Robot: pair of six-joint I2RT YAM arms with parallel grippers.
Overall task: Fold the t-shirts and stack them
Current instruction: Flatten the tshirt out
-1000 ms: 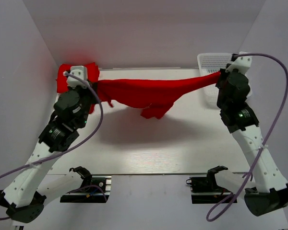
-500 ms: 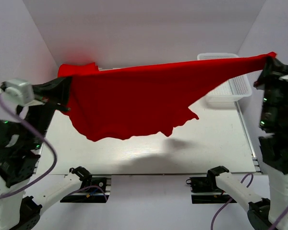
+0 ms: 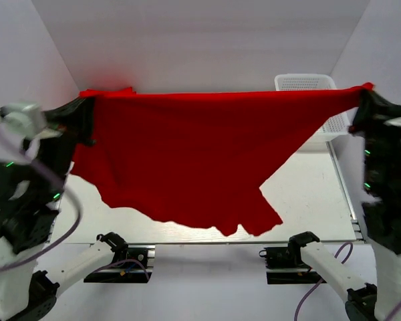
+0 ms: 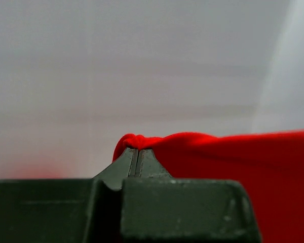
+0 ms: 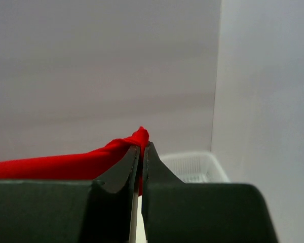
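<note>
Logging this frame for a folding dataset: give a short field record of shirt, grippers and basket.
t-shirt: red, spread in the air between both arms, lower edge hanging loose
left gripper: shut on t-shirt's left end
right gripper: shut on t-shirt's right end
basket: white mesh, far right corner of table, partly hidden by t-shirt
fold: not yet started

I've got both arms reared up high and spread far apart. Left claw [image 4: 137, 152] is clamped tight, shirt [image 3: 187, 154] cloth pinched at its tips; right claw [image 5: 142, 148] the same.
</note>
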